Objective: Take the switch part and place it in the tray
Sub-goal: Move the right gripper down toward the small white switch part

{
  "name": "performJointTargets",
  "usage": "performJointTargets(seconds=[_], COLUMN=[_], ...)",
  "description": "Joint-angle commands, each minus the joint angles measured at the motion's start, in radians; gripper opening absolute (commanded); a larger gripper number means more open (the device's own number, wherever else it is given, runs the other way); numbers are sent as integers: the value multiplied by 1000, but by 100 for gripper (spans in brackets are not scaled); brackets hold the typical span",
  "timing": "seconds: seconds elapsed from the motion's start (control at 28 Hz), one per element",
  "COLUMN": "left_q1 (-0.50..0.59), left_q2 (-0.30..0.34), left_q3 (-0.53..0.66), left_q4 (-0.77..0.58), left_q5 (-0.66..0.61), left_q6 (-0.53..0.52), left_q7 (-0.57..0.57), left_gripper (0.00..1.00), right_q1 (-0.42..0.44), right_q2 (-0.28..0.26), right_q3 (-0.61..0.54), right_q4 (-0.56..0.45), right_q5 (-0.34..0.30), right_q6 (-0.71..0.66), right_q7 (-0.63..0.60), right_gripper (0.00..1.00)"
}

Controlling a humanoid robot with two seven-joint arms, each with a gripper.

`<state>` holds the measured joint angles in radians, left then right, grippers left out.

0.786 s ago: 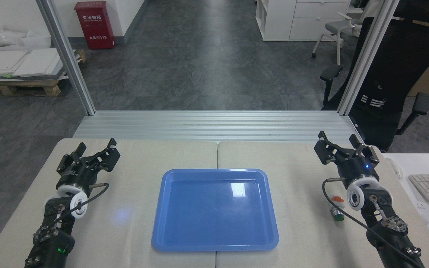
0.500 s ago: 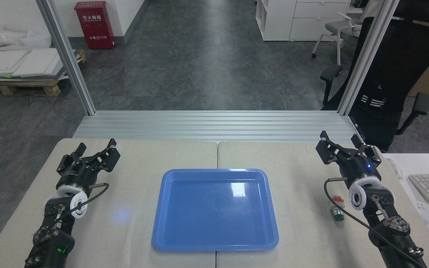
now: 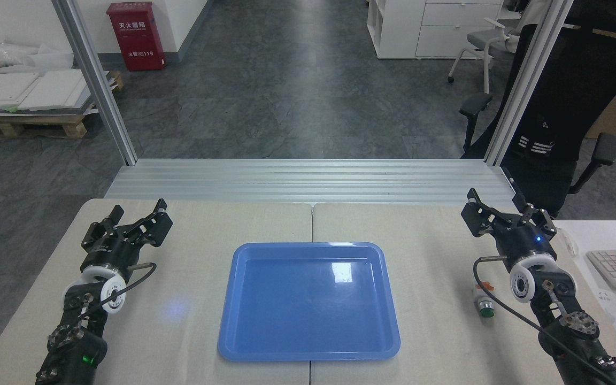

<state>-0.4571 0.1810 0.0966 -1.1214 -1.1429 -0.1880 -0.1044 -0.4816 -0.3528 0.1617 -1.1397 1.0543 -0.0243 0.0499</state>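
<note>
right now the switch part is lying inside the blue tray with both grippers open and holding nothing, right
Not quite. The switch part is not in the tray; the head view shows it lying on the table to the tray's right, close beside the right arm. The tray holds nothing. The rest stands: the left gripper and the right gripper both have their jaws open and hold nothing.

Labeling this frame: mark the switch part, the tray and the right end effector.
switch part (image 3: 483, 306): head view, on its white body above the green cap.
tray (image 3: 308, 247): head view, on the far rim.
right end effector (image 3: 502, 212): head view, midway between its spread fingertips.
</note>
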Motion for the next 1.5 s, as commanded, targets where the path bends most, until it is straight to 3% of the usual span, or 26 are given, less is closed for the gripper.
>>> performJointTargets(seconds=[0.0,1.46], left_q1=[0,0], left_q2=[0,0], left_q3=[0,0], left_q4=[0,0], left_q5=[0,0], left_q6=[-1,1], left_q7=[0,0], left_gripper=[100,100], right_q1=[2,31], right_q2=[5,9], right_q3=[2,44], right_q4=[0,-52], right_q5=[-1,-5], right_q6=[0,-28], right_q7=[-1,2], right_gripper=[98,98])
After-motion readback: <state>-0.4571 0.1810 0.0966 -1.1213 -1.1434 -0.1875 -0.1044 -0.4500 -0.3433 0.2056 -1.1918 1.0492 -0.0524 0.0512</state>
